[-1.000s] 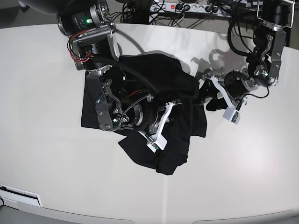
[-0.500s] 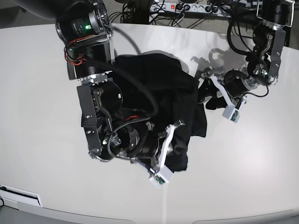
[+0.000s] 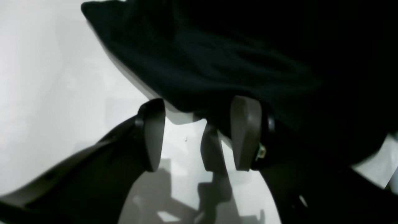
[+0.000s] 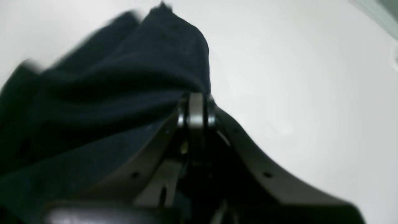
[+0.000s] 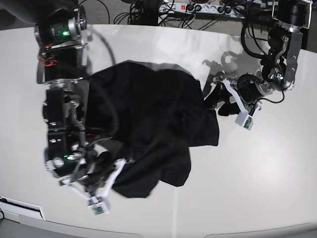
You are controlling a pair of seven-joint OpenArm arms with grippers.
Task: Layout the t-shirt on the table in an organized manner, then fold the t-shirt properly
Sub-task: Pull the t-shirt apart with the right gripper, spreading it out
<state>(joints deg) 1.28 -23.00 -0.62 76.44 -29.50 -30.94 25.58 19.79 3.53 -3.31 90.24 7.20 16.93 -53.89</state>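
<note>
The black t-shirt [image 5: 158, 119] lies rumpled in the middle of the white table [image 5: 267, 173]. My right gripper [image 5: 115, 171], at the shirt's front left, is shut on a bunched edge of the fabric. The right wrist view shows that same gripper [image 4: 196, 105] pinching the t-shirt [image 4: 108, 87], which drapes away to the left. My left gripper [image 5: 218, 101] stands open at the shirt's right edge. In the left wrist view its fingers [image 3: 152, 133] are about half open above the table, and the t-shirt [image 3: 217, 56] lies beyond their tips without being clamped.
A power strip [image 5: 198, 7] and cables run along the table's back edge. A white strip [image 5: 20, 206] sits at the front left corner. Bare table [image 3: 46, 93] stretches to the right and front of the shirt.
My right arm swung to the front left with the shirt's edge in its grip, dragging and spreading the fabric that way. The left arm stayed put and open.
</note>
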